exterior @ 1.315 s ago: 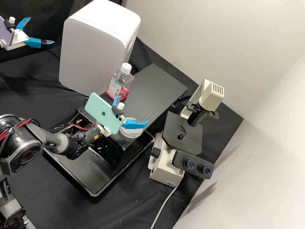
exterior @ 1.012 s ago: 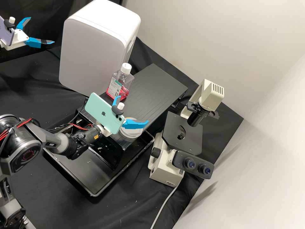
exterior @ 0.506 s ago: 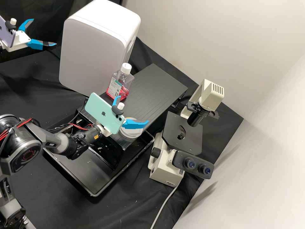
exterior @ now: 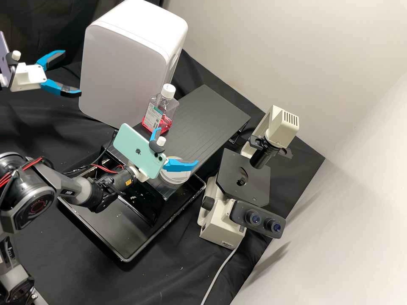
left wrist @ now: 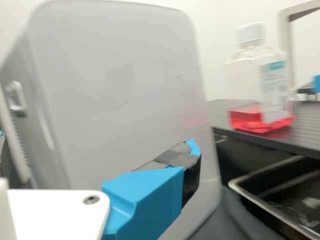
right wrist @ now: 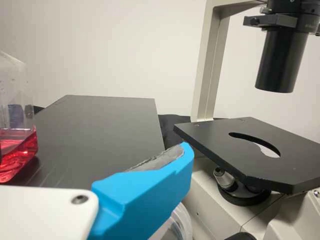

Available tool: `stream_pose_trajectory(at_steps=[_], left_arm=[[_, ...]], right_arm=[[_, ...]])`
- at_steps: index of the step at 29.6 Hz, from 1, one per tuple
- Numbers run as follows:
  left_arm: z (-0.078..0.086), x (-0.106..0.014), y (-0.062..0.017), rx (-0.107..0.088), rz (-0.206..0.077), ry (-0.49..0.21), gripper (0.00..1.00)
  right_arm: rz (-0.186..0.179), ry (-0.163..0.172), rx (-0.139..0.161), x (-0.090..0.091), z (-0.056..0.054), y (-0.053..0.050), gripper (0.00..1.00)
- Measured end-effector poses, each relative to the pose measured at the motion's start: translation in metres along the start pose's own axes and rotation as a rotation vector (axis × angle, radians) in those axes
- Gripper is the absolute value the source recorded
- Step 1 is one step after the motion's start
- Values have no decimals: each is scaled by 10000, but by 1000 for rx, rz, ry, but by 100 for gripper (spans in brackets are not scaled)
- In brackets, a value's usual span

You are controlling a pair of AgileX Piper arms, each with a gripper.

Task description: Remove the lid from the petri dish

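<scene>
High view: my right pincer [exterior: 169,149] hangs spread wide over the petri dish [exterior: 179,180], which sits at the near corner of the black platform [exterior: 203,118], with the flask [exterior: 160,111] at eleven o'clock from it. My left pincer [exterior: 59,73], also spread, hangs by the white box [exterior: 127,59].

Left wrist view: that box sits close ahead.

Right wrist view: a sliver of dish shows beneath my finger [right wrist: 145,197].

The dish is thin clear plastic, which I judge light, slick and brittle, so the lid [exterior: 171,173] wants a gentle pinch across its rim.

Since earlier my left pincer has dropped toward four o'clock; the right is unchanged.
</scene>
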Motion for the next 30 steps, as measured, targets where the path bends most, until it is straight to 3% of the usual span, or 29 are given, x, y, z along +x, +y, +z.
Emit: stream_pose_trajectory(at_steps=[4,8,11,15,19,26,30], left_arm=[[164,-107,-125,-17,-56,-80,100],[323,-243,-249,-18,-121,-167,100],[403,-332,-297,-34,-154,-220,100],[459,-436,-305,-71,-175,-255,100],[509,-516,-300,-94,-185,-283,100],[585,-611,-314,-87,-201,-337,100],[604,-634,-321,-114,-213,-354,100]], right_arm=[[0,0,0,0,0,0,100],[0,0,0,0,0,0,100],[0,0,0,0,0,0,100],[0,0,0,0,0,0,100],[0,0,0,0,0,0,100],[0,0,0,0,0,0,100],[0,0,0,0,0,0,100]])
